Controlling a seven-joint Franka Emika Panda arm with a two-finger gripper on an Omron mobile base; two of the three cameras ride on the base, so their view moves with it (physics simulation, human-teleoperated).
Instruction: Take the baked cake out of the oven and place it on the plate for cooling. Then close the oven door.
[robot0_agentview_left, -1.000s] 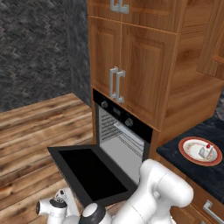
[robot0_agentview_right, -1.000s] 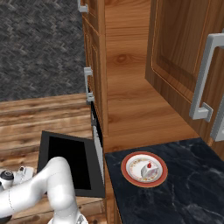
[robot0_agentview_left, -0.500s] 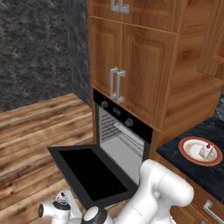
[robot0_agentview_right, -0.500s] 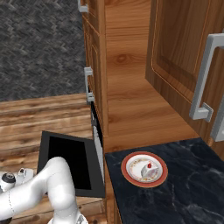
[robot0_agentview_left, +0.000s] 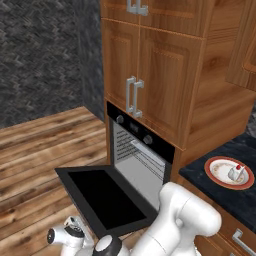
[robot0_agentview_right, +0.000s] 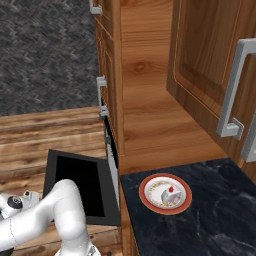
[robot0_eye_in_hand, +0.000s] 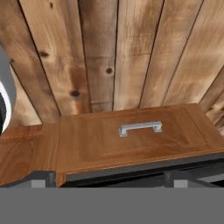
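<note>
Pincer (robot0_agentview_left: 56, 235) of mine hangs low by the wooden floor (robot0_agentview_left: 35, 150), jaws spread wide and empty. Cake (robot0_agentview_right: 171, 197) sits on the plate (robot0_agentview_right: 165, 193) on the dark counter (robot0_agentview_right: 220, 220). Oven door (robot0_agentview_left: 107, 197) lies dropped open below the oven (robot0_agentview_left: 140, 157).

Cabinets (robot0_agentview_left: 165, 75) and floor (robot0_agentview_left: 40, 145): grained wood. Counter (robot0_agentview_right: 215, 215): dark glossy marbled stone. Oven door (robot0_agentview_left: 107, 197): black glass. Handles (robot0_agentview_left: 132, 95): brushed metal.

This is a home kitchen. A black built-in oven (robot0_agentview_left: 140, 150) sits inside tall wooden cabinets (robot0_agentview_left: 160, 75) with silver handles, beside a dark marble counter (robot0_agentview_right: 210, 215) holding a plate (robot0_agentview_right: 165, 193), over a wooden plank floor (robot0_agentview_left: 40, 145).
</note>
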